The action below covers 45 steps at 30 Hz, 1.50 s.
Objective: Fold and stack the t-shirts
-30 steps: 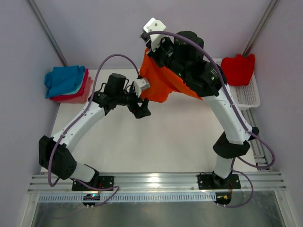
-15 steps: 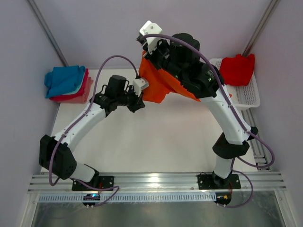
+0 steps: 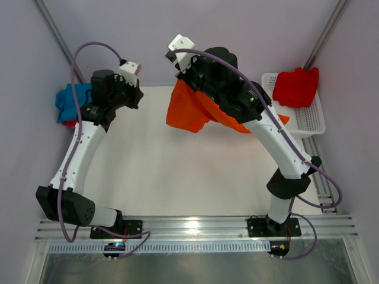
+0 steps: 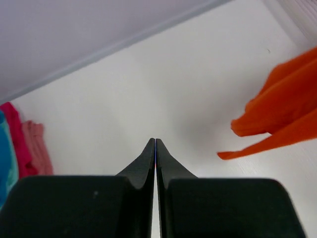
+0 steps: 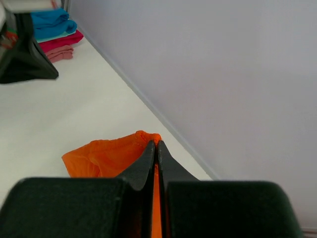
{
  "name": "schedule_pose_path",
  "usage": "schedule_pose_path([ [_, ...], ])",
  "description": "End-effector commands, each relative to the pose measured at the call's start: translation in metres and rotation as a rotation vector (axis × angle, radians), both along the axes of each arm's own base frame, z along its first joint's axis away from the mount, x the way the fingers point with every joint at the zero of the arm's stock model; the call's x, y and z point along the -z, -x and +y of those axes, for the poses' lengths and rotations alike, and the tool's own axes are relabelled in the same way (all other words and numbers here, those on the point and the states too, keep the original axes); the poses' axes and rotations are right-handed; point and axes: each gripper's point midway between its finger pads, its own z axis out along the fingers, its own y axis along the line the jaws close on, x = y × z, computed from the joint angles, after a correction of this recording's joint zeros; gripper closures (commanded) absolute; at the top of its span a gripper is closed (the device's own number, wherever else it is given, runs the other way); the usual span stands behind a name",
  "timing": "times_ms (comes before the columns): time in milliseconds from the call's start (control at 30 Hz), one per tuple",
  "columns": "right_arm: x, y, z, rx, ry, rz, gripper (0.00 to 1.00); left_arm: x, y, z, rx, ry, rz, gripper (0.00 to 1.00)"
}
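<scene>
A bright orange t-shirt hangs bunched above the back of the table, pinched at its top edge by my right gripper, which is shut on it. The cloth droops below the fingers. My left gripper is shut with nothing in it. In the top view it sits at the back left, well apart from the orange shirt. A stack of folded t-shirts, blue on top with red and pink below, lies at the back left corner beside the left wrist. A red t-shirt lies in the basket.
A white mesh basket stands at the back right edge of the table. Grey walls close in the back and sides. The folded stack shows far off in the right wrist view, with the left gripper's dark fingers near it.
My left gripper has shut and swung away from the orange shirt to the back left, near the folded stack. The right arm has lowered the hanging shirt slightly.
</scene>
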Motion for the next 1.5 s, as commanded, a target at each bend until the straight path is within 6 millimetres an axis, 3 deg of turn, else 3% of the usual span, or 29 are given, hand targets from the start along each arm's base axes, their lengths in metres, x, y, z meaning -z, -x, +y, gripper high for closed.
schedule_pose_path([
  [0,-0.028,0.007,-0.009,0.017,-0.071,-0.059,0.97,-0.044,0.006,0.024,-0.065,0.06,-0.09,1.0],
  [67,-0.027,0.007,-0.006,0.003,-0.073,-0.055,0.97,-0.037,0.011,0.02,-0.024,0.059,-0.082,0.99],
  [100,-0.026,0.007,-0.004,0.0,-0.075,-0.052,0.97,-0.027,0.012,0.018,-0.012,0.057,-0.068,0.9],
  [133,-0.025,0.006,-0.003,-0.001,-0.076,-0.049,0.97,-0.022,0.013,0.018,-0.007,0.052,-0.058,0.47],
  [200,-0.019,0.007,0.003,-0.022,-0.074,-0.031,0.97,-0.008,0.009,0.025,-0.055,0.04,-0.034,0.01],
  [267,-0.003,0.011,0.017,-0.087,-0.066,0.017,0.97,-0.001,0.005,0.032,-0.099,0.027,-0.024,0.01],
  [333,0.03,0.011,0.036,-0.149,-0.025,0.088,0.97,0.006,0.005,0.036,-0.113,0.003,-0.019,0.01],
  [467,0.075,0.026,0.075,-0.298,0.009,0.216,0.97,0.009,0.008,0.044,-0.145,-0.024,-0.025,0.01],
  [533,0.087,0.053,0.101,-0.454,0.027,0.264,0.97,0.012,0.01,0.049,-0.162,-0.039,-0.024,0.01],
  [733,0.128,0.123,0.148,-0.74,0.145,0.346,0.97,0.022,0.015,0.053,-0.175,-0.054,-0.017,0.01],
  [833,0.143,0.164,0.161,-0.885,0.162,0.432,0.97,0.026,0.016,0.053,-0.175,-0.057,-0.011,0.01],
  [967,0.155,0.199,0.166,-1.035,0.143,0.551,0.97,0.031,0.016,0.055,-0.175,-0.066,-0.007,0.01],
  [1100,0.182,0.199,0.167,-1.017,0.186,0.602,0.97,0.033,0.017,0.053,-0.167,-0.063,-0.003,0.01],
  [1167,0.189,0.192,0.164,-0.977,0.207,0.588,0.85,0.035,0.017,0.052,-0.166,-0.059,0.004,0.01],
  [1200,0.202,0.185,0.159,-0.93,0.239,0.594,0.76,0.037,0.017,0.052,-0.163,-0.058,0.008,0.01],
  [1267,0.203,0.18,0.153,-0.896,0.253,0.56,0.39,0.039,0.018,0.052,-0.162,-0.057,0.014,0.01],
  [1300,0.219,0.171,0.146,-0.83,0.287,0.57,0.29,0.039,0.018,0.051,-0.162,-0.058,0.014,0.01],
  [1367,0.22,0.161,0.14,-0.753,0.284,0.545,0.2,0.043,0.018,0.052,-0.165,-0.059,0.021,0.01],
  [1400,0.237,0.148,0.129,-0.653,0.32,0.546,0.16,0.044,0.018,0.052,-0.167,-0.059,0.026,0.01],
  [1467,0.235,0.13,0.122,-0.551,0.298,0.489,0.13,0.048,0.019,0.052,-0.168,-0.058,0.034,0.01],
])
